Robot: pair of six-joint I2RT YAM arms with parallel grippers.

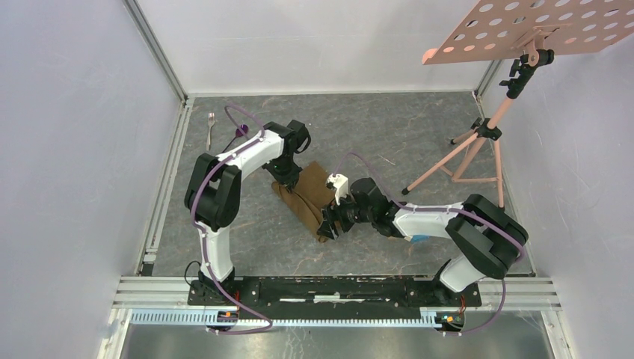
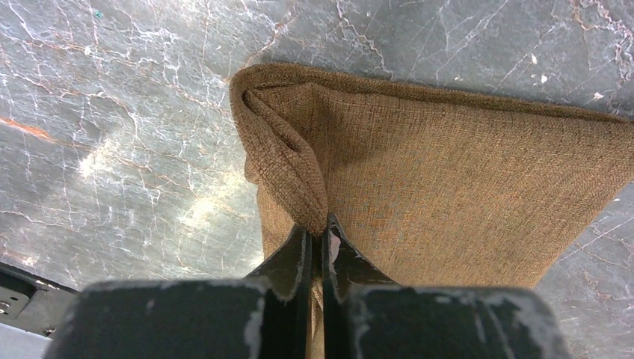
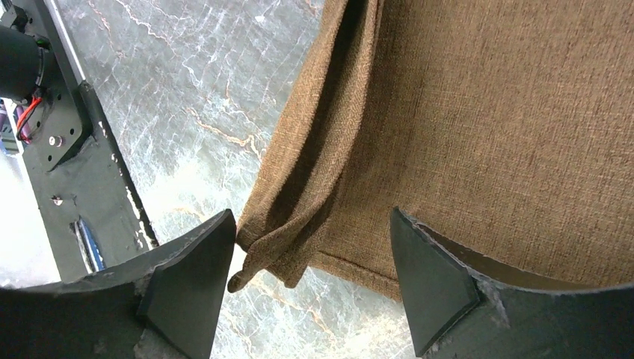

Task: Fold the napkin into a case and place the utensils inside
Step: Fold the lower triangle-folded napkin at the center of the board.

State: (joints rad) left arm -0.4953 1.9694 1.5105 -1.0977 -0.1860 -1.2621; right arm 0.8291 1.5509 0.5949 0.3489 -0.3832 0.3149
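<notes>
My left tool (image 2: 323,233) is clamped on a raised fold of the napkin (image 2: 448,172), which lies folded on the table (image 2: 112,149) between my arms. My right tool (image 3: 312,224) stands apart over its bunched corner. I should pinch every layer there, though I cannot tell how many there are.

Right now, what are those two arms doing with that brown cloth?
Two robot arms are folding a brown napkin on the marble table. The left tool is shut, pinching a fold at one end of the napkin. The right tool is open at the other end, its fingers on either side of a loose corner without gripping. The fork and the purple spoon lie at the far left of the table, not yet tucked in.
</notes>
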